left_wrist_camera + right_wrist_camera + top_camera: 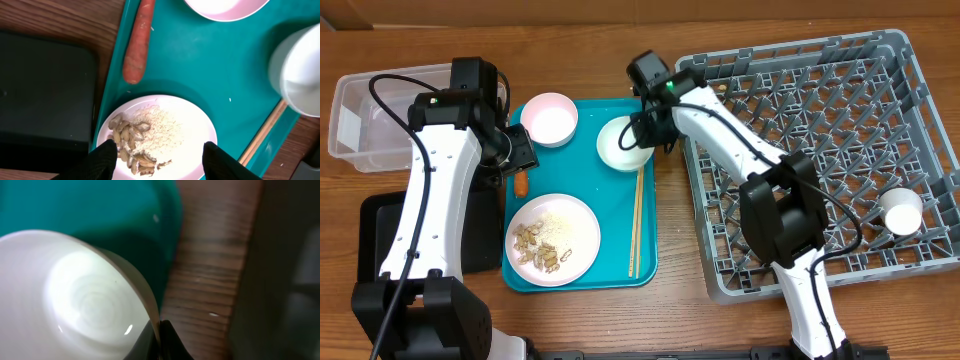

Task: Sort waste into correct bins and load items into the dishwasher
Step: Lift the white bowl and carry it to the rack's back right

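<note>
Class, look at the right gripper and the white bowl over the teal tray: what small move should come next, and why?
Probably lift the bowl straight up a little more. The right gripper is shut on its rim, the bowl is already off the tray, and the rack stands beside it.
</note>
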Available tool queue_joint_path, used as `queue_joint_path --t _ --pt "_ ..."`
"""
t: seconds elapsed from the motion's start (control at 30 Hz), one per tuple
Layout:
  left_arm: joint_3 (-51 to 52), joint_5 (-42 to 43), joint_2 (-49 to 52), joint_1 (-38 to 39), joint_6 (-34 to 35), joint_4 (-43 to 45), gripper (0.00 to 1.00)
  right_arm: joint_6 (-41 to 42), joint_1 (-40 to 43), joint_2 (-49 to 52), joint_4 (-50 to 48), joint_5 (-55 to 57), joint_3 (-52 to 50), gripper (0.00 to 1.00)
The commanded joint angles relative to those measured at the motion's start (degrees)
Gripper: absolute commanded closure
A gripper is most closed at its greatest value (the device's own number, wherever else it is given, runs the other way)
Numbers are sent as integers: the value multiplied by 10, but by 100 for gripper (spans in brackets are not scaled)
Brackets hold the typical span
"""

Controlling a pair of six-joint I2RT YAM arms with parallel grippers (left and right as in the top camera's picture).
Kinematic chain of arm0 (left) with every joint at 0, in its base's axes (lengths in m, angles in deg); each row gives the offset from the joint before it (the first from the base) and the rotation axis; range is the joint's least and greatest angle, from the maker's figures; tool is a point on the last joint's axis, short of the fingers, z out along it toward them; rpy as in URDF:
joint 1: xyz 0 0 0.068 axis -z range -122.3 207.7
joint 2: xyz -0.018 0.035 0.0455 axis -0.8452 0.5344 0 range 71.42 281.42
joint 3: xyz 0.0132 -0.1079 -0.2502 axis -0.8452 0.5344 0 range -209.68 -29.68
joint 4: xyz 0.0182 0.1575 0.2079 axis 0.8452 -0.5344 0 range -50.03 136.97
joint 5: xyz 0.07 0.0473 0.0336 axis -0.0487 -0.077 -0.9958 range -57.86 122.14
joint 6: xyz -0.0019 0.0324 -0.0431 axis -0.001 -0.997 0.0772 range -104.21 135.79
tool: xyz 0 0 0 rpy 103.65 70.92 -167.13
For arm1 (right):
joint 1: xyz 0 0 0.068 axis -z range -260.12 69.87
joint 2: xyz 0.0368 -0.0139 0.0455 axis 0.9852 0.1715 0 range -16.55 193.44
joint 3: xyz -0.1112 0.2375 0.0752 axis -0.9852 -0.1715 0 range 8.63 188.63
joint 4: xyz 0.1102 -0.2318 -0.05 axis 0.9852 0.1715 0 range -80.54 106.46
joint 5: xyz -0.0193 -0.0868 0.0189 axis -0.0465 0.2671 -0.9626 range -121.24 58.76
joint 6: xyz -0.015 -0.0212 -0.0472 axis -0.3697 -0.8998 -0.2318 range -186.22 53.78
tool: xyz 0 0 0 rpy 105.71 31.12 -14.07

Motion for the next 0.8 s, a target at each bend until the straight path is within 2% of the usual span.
queue_joint_path --t 0.0,0.1,0.27,0.3,0.33,0.4,0.5,0.53,0.6,0.77 --pt "-9 -6 -9 0 -1 1 43 0 26 -96 23 61 79 96" --pt "-9 -6 -9 0 -1 0 42 0 43 -146 56 123 108 96" --pt "-9 -6 -9 0 -1 1 42 2 89 -221 133 302 110 96" --pt "-9 -6 -9 0 -1 1 42 23 102 -229 157 356 110 96" --pt "-9 -6 -9 0 -1 3 42 86 121 -234 197 447 110 96" --pt "-9 -6 -9 0 -1 5 42 200 146 -233 256 559 109 96" --pt "-9 -6 -9 0 -1 6 42 393 193 -232 342 673 84 96" --pt "-9 -6 -9 0 -1 6 42 431 208 -232 352 698 70 96" --pt "-9 -6 -9 0 -1 6 42 452 234 -231 344 728 35 96" --pt "-9 -6 -9 0 -1 6 42 435 289 -230 254 758 -71 96"
